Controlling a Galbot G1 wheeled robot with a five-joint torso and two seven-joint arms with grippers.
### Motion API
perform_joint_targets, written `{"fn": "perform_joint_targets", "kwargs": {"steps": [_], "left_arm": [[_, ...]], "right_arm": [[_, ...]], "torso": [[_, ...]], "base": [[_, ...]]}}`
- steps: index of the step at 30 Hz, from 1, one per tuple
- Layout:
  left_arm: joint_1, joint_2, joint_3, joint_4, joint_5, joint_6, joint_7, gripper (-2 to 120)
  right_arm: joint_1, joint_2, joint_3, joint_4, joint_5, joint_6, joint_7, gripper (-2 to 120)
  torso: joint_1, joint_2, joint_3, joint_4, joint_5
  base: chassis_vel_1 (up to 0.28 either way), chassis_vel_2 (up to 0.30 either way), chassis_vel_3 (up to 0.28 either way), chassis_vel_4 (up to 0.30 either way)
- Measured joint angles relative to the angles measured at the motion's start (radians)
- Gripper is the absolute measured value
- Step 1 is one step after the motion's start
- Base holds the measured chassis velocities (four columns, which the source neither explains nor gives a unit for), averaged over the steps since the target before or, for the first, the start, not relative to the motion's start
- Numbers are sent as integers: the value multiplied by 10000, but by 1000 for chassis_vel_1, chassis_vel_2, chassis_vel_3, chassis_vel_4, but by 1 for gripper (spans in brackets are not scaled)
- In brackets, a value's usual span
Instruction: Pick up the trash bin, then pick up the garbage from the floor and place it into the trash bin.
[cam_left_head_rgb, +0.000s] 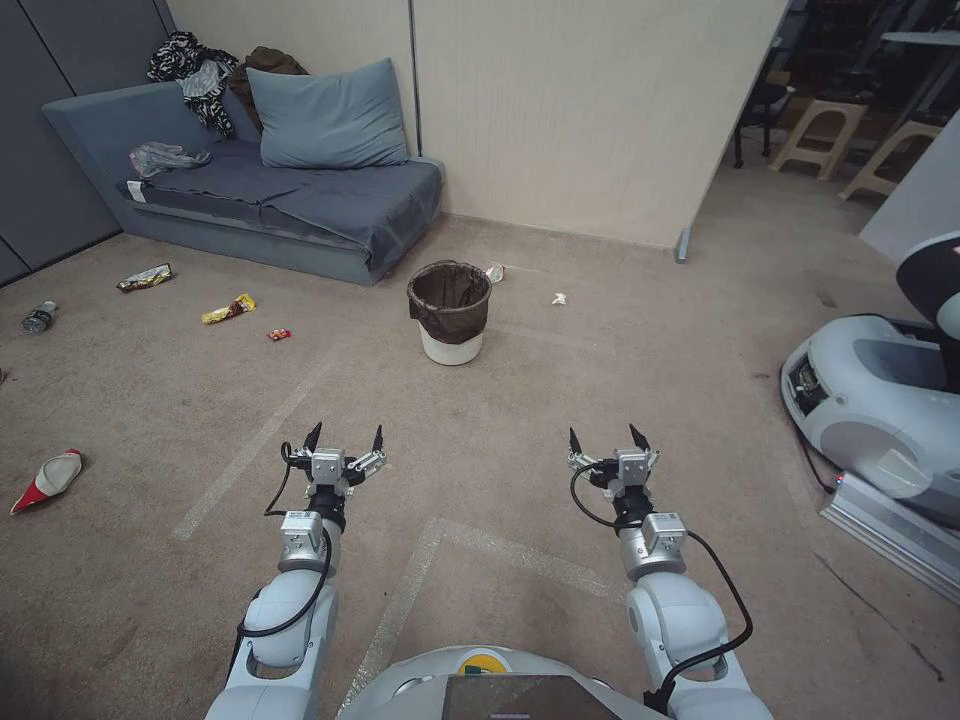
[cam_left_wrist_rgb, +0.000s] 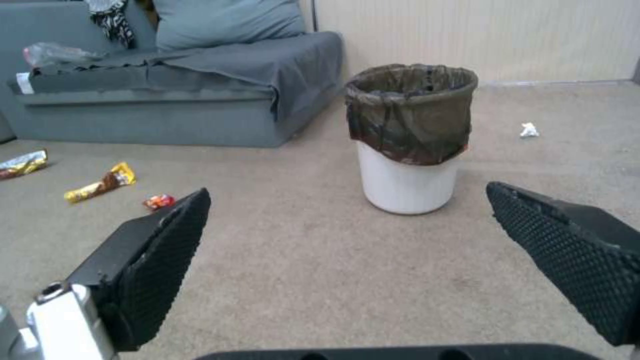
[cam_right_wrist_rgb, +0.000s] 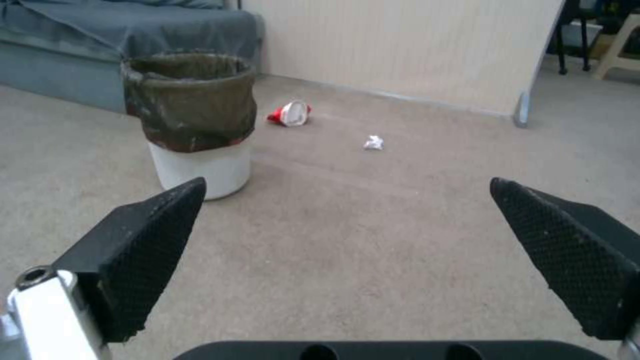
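Trash bin (cam_left_head_rgb: 449, 312) beyond both end effectors

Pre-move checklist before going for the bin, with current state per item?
1. Trash bin upright on the carpet, liner over its rim: ok.
2. Left gripper open, holding nothing: ok.
3. Right gripper open, holding nothing: ok.
4. Bin within reach: not ok; both grippers hang well short of it, with bare carpet between.
5. Carpet between grippers and bin free of litter: ok; the yellow wrapper and red wrapper lie off to the left, the white tissue to the right.
6. Bin contents: cannot tell; the inside is dark.
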Motion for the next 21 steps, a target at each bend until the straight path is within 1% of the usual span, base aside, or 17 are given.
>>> {"fn": "perform_joint_targets", "kwargs": {"steps": [9,12,13,14,15,18,19,20,21], "left_arm": [[0,0,0,0,0,0,0,100],[39,32,-48,-115,0,115,-52,100],[119,99,-158,-362,0,351,-175,100],[270,257,-391,-855,3,826,-427,100],[270,257,-391,-855,3,826,-427,100],[551,510,-795,-1699,8,1667,-868,100],[551,510,-795,-1699,8,1667,-868,100],[764,717,-1143,-2389,16,2320,-1220,100],[819,757,-1175,-2526,2,2475,-1277,100]], "right_arm": [[0,0,0,0,0,0,0,100],[-18,52,-15,35,-121,-7,48,100],[-60,178,-53,161,-377,-18,160,100],[-150,439,-163,418,-896,-46,387,100],[-150,439,-163,418,-896,-46,387,100],[-317,909,-338,866,-1799,-108,787,100],[-317,909,-338,866,-1799,-108,787,100],[-371,1069,-383,981,-2043,-61,876,100],[-378,1083,-383,976,-2044,-6,854,100]], "torso": [[0,0,0,0,0],[0,0,0,0,-3],[0,0,1,-1,-7],[0,0,0,-1,-1],[0,0,0,-1,-1],[0,0,0,2,-4],[0,0,0,2,-4],[0,1,-1,4,2],[0,1,-1,2,7]], "base": [[0,0,0,0],[0,0,0,0],[0,0,0,0],[0,0,0,0],[0,0,0,0],[0,0,0,0],[0,0,0,0],[0,0,0,0],[0,0,0,0]]}}
